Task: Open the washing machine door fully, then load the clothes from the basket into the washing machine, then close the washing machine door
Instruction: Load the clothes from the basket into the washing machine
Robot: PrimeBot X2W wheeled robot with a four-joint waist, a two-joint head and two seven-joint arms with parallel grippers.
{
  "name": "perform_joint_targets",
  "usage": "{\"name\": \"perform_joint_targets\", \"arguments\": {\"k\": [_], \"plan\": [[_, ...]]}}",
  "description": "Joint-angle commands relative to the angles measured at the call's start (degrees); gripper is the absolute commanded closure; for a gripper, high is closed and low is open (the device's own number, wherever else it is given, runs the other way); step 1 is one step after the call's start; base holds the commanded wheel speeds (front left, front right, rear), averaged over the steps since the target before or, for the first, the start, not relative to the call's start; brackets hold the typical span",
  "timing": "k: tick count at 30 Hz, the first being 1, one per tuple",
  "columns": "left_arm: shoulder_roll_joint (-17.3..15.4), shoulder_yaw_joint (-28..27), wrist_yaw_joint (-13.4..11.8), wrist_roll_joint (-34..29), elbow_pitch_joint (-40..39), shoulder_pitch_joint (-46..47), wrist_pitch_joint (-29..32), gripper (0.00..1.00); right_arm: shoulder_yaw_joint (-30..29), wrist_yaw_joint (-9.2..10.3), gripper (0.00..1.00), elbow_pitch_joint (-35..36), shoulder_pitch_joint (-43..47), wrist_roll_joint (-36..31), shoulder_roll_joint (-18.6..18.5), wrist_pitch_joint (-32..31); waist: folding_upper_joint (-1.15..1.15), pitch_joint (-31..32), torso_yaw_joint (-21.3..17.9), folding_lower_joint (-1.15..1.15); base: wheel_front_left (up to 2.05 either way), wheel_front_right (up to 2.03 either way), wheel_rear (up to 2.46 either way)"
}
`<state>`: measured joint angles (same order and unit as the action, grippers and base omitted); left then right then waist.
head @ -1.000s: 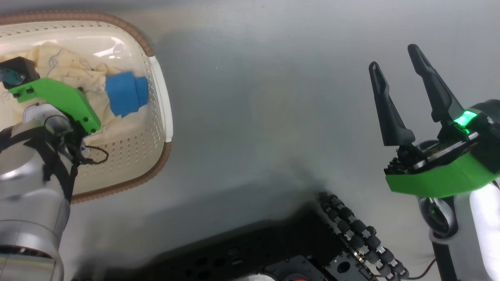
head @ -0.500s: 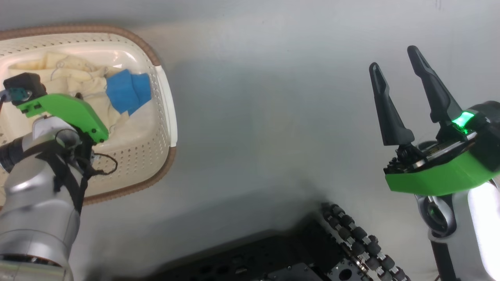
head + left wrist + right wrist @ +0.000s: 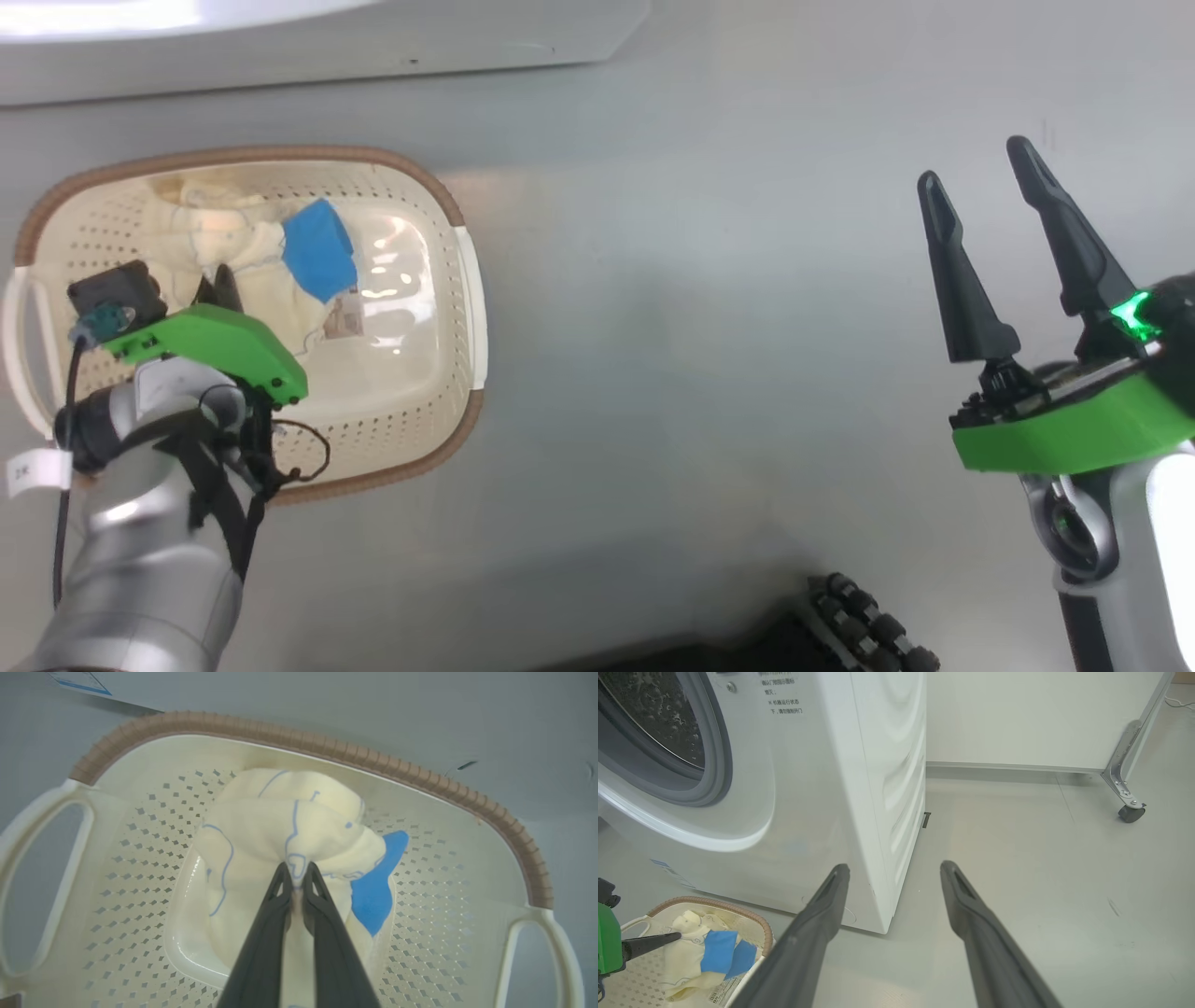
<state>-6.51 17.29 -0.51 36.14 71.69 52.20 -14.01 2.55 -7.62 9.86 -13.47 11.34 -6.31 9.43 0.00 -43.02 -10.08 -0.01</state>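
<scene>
The cream basket [image 3: 448,201] with its brown rim stands on the floor at the left, in front of the white washing machine [image 3: 327,47]. Cream clothes [image 3: 233,252] with a blue patch lie inside it. My left gripper [image 3: 297,870] reaches into the basket [image 3: 327,749] and is shut on a bunched fold of the clothes [image 3: 280,821]. My right gripper [image 3: 973,166] hangs open over bare floor far to the right, holding nothing. In the right wrist view, the right gripper [image 3: 894,868] faces the washing machine [image 3: 808,788], whose grey-sealed drum mouth [image 3: 654,728] stands uncovered. The washing machine door is out of view.
Grey floor stretches between the basket and my right arm. A white panel on a metal leg with a castor [image 3: 1129,812] stands behind, right of the machine. My own dark base [image 3: 859,625] shows at the bottom edge.
The left gripper has shut on the cream garment and drawn it into a bunch. The head camera has tilted up, bringing the whole basket and the machine's base into view. The right gripper has stayed open.
</scene>
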Motion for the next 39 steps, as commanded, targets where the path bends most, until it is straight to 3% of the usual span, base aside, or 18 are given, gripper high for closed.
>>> {"name": "perform_joint_targets", "arguments": {"k": [1,12,21,39], "plan": [[-1.5,-1.3,-0.6,-0.5,-2.0,-2.4,-0.9,1.00,0.4,0.13,0.00,1.6,2.5,-0.5,-0.8,-0.6,0.00,3.7,2.0,0.01,0.00,0.00,0.00],[-2.8,-8.3,-6.9,-8.6,-28.4,-17.4,-1.0,1.00,-1.0,0.13,0.00,1.2,6.6,-1.0,-0.2,-2.6,0.00,14.8,3.5,0.01,0.00,0.00,0.00],[-3.5,-11.7,-9.2,-15.0,-45.9,-30.2,-1.0,1.00,-1.1,0.13,0.00,-0.3,9.4,-1.5,0.2,-3.5,0.00,24.0,3.3,0.01,0.00,0.00,0.00],[-5.9,-12.3,-11.9,-16.8,-63.7,-47.2,3.3,1.00,-0.6,0.13,0.00,-0.8,15.0,-2.1,1.1,-5.4,0.00,35.3,4.7,0.01,0.00,0.00,0.00]]}}
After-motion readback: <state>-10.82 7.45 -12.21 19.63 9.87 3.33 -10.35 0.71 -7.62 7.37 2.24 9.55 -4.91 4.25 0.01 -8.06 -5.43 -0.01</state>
